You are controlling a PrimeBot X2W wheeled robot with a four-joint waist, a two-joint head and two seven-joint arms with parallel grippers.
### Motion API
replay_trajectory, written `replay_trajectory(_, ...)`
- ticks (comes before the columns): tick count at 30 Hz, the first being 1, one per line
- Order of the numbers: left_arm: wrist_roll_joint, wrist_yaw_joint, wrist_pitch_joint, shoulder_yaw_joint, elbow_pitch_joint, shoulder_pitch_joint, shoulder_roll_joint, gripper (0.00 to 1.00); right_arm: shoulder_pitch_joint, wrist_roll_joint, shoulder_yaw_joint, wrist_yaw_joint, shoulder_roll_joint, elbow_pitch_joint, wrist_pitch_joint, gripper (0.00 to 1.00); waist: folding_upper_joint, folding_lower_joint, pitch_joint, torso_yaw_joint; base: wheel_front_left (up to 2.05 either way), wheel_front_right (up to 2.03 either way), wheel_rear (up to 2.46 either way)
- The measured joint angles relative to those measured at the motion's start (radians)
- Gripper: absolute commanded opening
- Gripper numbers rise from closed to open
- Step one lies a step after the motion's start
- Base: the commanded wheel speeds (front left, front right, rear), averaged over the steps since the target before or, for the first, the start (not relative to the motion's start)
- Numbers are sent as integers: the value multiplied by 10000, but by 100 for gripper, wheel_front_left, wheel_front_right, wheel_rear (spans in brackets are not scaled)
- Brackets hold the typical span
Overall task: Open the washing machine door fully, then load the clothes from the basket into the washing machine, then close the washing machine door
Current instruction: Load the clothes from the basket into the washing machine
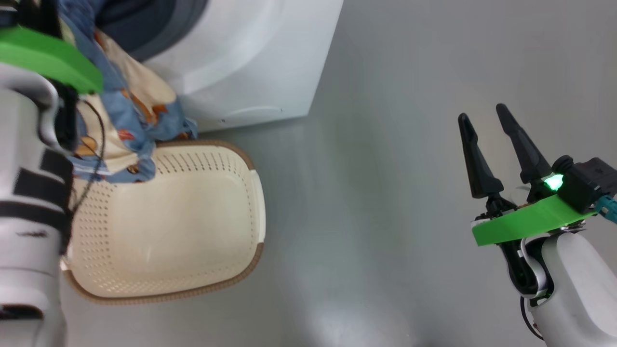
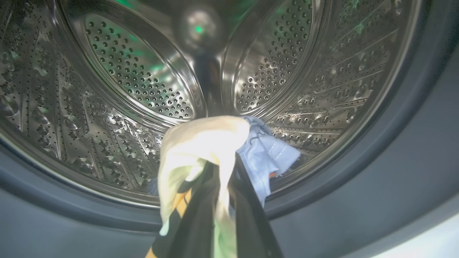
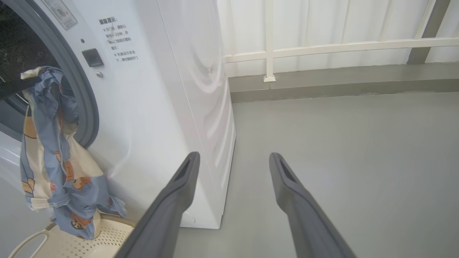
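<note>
I have my left tool [image 2: 224, 163] clamped on the clothes [image 2: 200, 143] at the mouth of the washing machine [image 1: 250, 58], my right tool [image 1: 482, 114] spread wide over the floor [image 1: 385, 193].

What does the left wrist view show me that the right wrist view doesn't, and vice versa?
Left wrist: the inside of the drum, with the left gripper shut on the clothes at its mouth. Right wrist: the clothes hanging from the opening down towards the basket, the open right gripper over the floor. Both: the clothes and the grey ring.
</note>
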Motion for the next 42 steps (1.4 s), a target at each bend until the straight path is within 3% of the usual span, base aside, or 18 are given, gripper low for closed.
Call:
replay_trajectory(16, 694, 36, -311, -272, 911, -2311, 525, 0, -64, -111, -199, 0, 205, -360, 0, 100, 0, 0, 1947, -594, 0, 0, 0)
replay_trajectory(23, 1312, 909, -357, 694, -2146, -2329, 673, 0, -252, -121, -128, 0, 215, -362, 0, 100, 0, -2, 2001, -650, 0, 0, 0)
replay_trajectory(27, 1555, 1018, -364, 1227, -2700, -1864, 600, 0, -269, -121, -125, 0, 221, -351, 0, 100, 0, -3, 1934, -670, 0, 0, 0)
replay_trajectory(28, 1555, 1074, -364, 1352, -2656, -1735, 556, 33, -269, -121, -123, 0, 228, -336, 0, 100, 0, -2, 1916, -671, 0, 0, 0)
replay_trajectory(29, 1553, 1087, -364, 1434, -2449, -1652, 510, 79, -269, -121, -117, 0, 238, -309, 0, 100, 0, -3, 1891, -673, 0, 0, 0)
replay_trajectory(30, 1553, 1085, -366, 1471, -2107, -1617, 474, 100, -268, -121, -109, 0, 255, -284, 0, 100, 0, -2, 1862, -676, 0, 0, 0)
replay_trajectory(31, 1553, 1085, -366, 1471, -2107, -1617, 474, 100, -268, -121, -109, 0, 255, -284, 0, 100, 0, -2, 1862, -676, 0, 0, 0)
replay_trajectory(35, 1555, 878, 165, 1312, 125, -1639, 424, 100, -267, -119, -52, 0, 337, -148, 0, 100, 0, -2, 1654, -697, 0, 0, 0)
replay_trajectory(42, 1707, 556, 336, 984, 1576, -1682, 274, 100, -267, -115, 54, 0, 382, -15, 0, 100, 0, -3, 1199, -679, 0, 0, 0)
